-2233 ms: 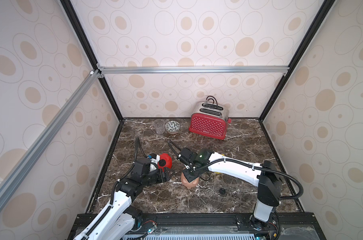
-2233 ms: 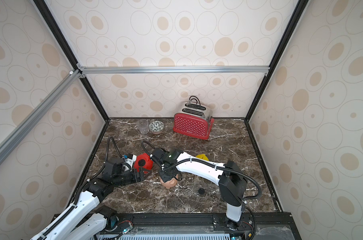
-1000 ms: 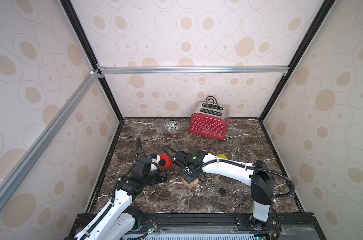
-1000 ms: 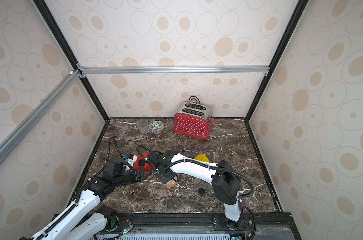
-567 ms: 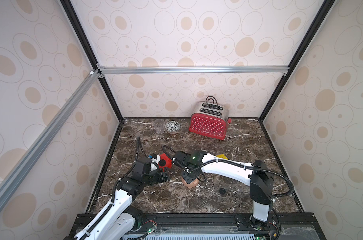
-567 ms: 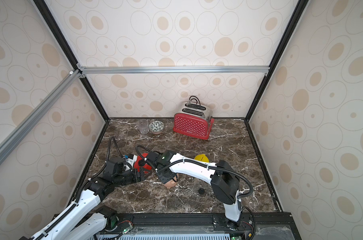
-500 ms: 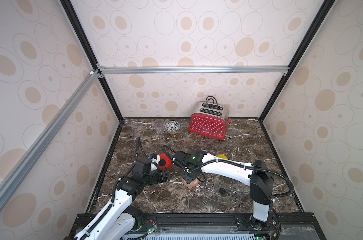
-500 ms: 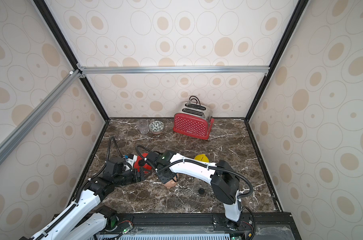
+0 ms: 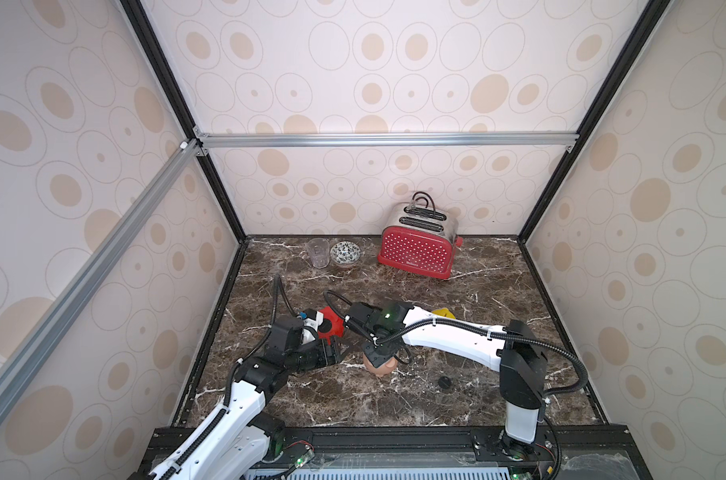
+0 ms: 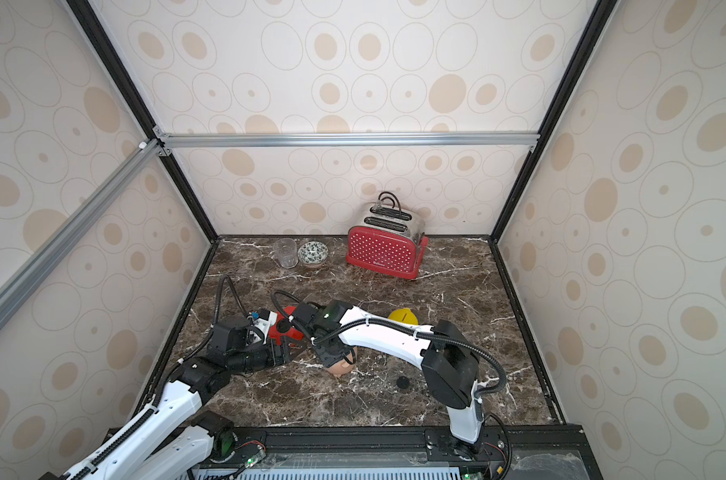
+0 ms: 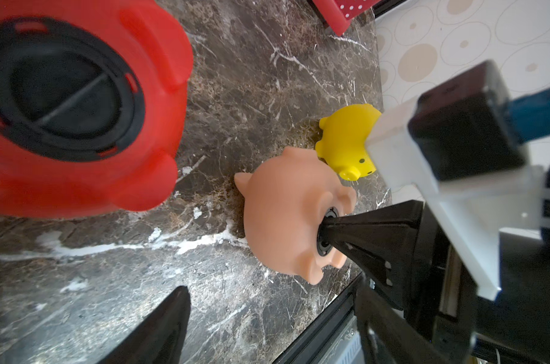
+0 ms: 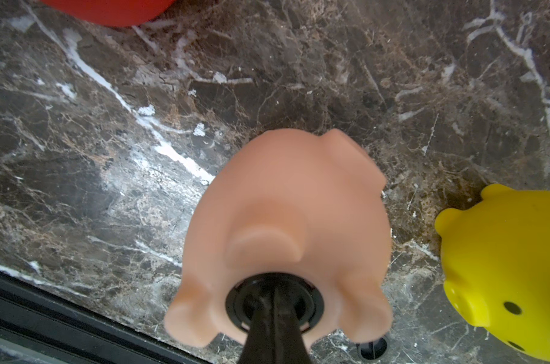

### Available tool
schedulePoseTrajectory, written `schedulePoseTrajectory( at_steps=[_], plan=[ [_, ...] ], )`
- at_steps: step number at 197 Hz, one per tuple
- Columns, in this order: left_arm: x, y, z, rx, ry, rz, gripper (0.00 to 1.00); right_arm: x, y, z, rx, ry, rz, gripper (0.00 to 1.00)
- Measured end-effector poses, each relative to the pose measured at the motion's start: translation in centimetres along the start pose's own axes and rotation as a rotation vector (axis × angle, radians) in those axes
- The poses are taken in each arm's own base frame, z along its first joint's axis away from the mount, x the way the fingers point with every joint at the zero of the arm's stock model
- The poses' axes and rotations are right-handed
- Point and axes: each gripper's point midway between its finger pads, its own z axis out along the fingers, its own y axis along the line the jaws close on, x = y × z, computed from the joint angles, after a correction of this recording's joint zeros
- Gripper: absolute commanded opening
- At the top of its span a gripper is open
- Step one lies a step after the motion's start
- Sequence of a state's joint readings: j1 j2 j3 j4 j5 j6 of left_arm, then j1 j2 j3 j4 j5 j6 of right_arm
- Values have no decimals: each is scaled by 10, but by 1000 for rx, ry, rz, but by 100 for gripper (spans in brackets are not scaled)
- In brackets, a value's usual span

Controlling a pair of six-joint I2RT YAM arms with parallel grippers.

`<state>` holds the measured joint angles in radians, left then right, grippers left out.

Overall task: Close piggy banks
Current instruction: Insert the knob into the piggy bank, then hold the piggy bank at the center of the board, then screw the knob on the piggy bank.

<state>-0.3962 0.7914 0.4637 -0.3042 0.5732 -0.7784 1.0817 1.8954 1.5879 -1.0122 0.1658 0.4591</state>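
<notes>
The pale pink piggy bank (image 12: 292, 205) lies belly up near the table's middle front, seen in both top views (image 9: 380, 365) (image 10: 340, 365). My right gripper (image 12: 275, 293) is shut, its tips pressed into the black plug in the belly hole (image 11: 322, 227). The red piggy bank (image 11: 78, 110) lies beside my left gripper with a black plug seated in its belly (image 9: 330, 326). My left gripper (image 11: 273, 331) is open over bare marble, holding nothing. The yellow piggy bank (image 9: 443, 312) stands behind the right arm (image 12: 513, 268).
A loose black plug (image 9: 444, 381) lies on the marble right of the pink pig (image 12: 373, 346). A red dotted toaster (image 9: 415, 253), a glass (image 9: 317, 253) and a patterned bowl (image 9: 344, 253) stand at the back wall. Panels close in three sides.
The right wrist has shifted a little to the left above the pink piggy bank, tips still in the plug. Over the last second nothing visibly moves. The left arm stays put.
</notes>
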Motion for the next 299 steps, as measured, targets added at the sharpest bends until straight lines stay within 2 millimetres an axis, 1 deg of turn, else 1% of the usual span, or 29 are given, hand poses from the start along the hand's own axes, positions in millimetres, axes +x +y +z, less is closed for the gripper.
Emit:
schedulePoseTrajectory(
  at_steps=[50, 87, 113, 121, 151, 181, 210, 256, 299],
  plan=[
    [14, -1, 20, 20, 67, -13, 82, 0, 1, 0, -5, 0, 10, 0],
    [13, 1, 32, 19, 83, -16, 84, 0, 1, 1, -7, -2, 16, 0],
    [11, -1, 39, 37, 87, -10, 86, 0, 1, 1, -9, -8, 17, 0],
    [10, -2, 40, 45, 84, -6, 86, 0, 1, 1, -10, -9, 17, 0],
    [9, -5, 42, 72, 78, 7, 91, 0, 1, 1, -12, -13, 15, 0],
    [15, 1, 45, 79, 79, 3, 99, 0, 2, 1, -20, -17, 10, 0],
    [20, 6, 47, 81, 84, -14, 99, -1, 4, 1, -34, -27, 2, 0],
    [14, 0, 51, 112, 68, -17, 99, -1, 7, 0, -62, -40, -5, 0],
    [12, 3, 59, 118, 68, -36, 99, -1, 7, 0, -73, -45, -3, 0]
  ],
)
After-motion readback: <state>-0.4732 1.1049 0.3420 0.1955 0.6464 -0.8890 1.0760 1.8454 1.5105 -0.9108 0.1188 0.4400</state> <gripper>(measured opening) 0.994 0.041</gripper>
